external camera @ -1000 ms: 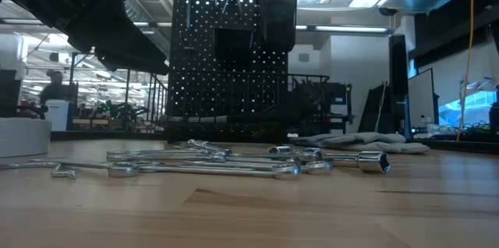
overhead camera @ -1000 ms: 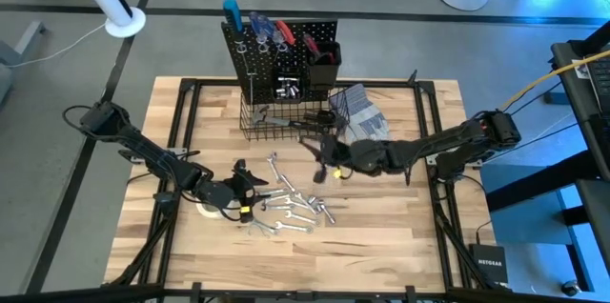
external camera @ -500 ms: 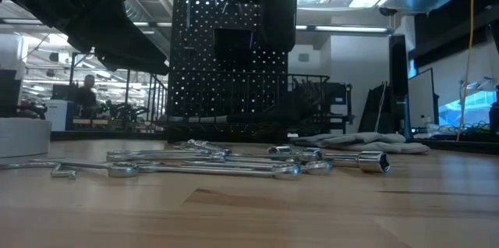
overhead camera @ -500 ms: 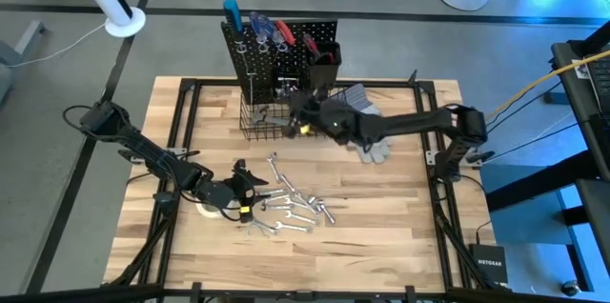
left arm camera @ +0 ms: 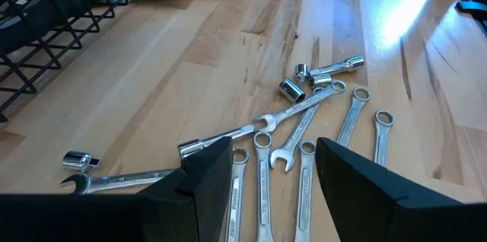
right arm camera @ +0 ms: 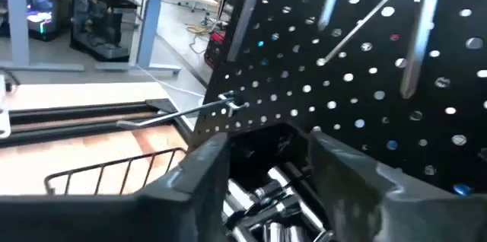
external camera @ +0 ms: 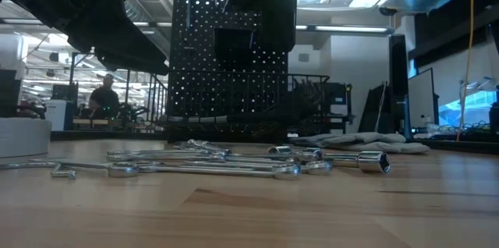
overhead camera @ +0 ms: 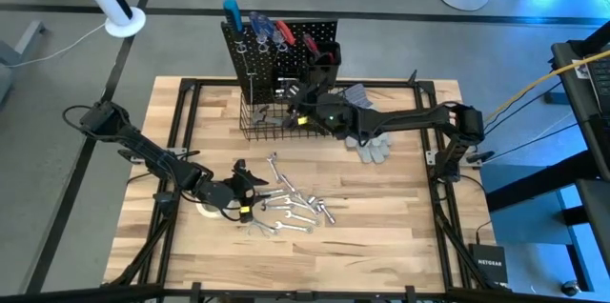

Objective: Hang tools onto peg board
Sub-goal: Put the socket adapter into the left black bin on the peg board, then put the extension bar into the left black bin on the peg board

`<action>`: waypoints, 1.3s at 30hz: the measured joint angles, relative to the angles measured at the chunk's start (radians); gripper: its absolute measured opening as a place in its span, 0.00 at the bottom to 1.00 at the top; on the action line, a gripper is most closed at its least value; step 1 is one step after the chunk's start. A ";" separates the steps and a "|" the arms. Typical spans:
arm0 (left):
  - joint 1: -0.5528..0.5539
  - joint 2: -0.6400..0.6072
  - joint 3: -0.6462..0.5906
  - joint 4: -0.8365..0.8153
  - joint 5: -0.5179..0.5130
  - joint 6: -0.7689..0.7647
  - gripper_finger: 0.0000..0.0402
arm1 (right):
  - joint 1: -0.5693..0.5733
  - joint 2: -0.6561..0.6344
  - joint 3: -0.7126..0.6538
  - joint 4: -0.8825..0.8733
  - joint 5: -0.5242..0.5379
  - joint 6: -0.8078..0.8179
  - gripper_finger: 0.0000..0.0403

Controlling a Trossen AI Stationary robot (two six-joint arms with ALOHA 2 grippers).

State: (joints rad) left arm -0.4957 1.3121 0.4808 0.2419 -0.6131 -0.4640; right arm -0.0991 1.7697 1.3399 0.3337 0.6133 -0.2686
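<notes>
1. Left end effector [overhead camera: 250, 185], fingers spread and empty, hovers at the 9 o'clock edge of the tools [overhead camera: 291, 207] on the bench [overhead camera: 400, 236]; the wrenches' long axes run roughly 3-to-9 o'clock; this arm is nearer.
2. Right end effector [overhead camera: 303, 105], fingers parted with nothing between, sits at the peg board [overhead camera: 278, 55], over a black bin [right arm camera: 266, 189] of sockets, at 12 o'clock from the pile.

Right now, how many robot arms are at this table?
2: the left gripper hovers by the loose wrenches; the right gripper reaches over the peg board bins. None seems hidden.
</notes>
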 joint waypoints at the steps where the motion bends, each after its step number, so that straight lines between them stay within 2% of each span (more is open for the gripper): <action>1: 0.000 0.000 0.000 0.001 0.000 0.000 0.45 | 0.009 -0.006 0.000 -0.013 0.007 0.000 0.49; 6: -0.001 0.000 0.000 0.000 0.001 -0.006 0.45 | 0.102 -0.051 0.002 -0.158 -0.003 0.002 0.54; 12: -0.001 0.000 0.000 0.003 0.003 -0.008 0.45 | 0.263 -0.108 0.001 -0.534 -0.060 0.055 0.54; 15: -0.001 0.000 0.000 0.003 0.003 -0.008 0.45 | 0.336 -0.112 0.001 -0.724 -0.134 0.128 0.54; 17: -0.001 0.000 0.000 0.002 0.003 -0.008 0.45 | 0.375 -0.112 -0.017 -0.790 -0.213 0.184 0.54; 20: -0.001 0.000 0.000 0.002 0.003 -0.008 0.45 | 0.422 -0.112 -0.086 -0.783 -0.300 0.241 0.54; 22: -0.001 0.000 0.000 0.002 0.003 -0.008 0.45 | 0.443 -0.112 -0.146 -0.754 -0.312 0.267 0.54; 31: -0.001 0.000 0.000 0.002 0.003 -0.007 0.45 | 0.420 -0.111 -0.486 -0.344 -0.397 0.395 0.54; 39: 0.000 0.000 0.000 0.001 0.003 -0.005 0.45 | 0.419 -0.092 -0.594 -0.150 -0.443 0.426 0.54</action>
State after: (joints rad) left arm -0.4957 1.3117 0.4808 0.2433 -0.6102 -0.4690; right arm 0.3199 1.6774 0.7464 0.1836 0.1705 0.1577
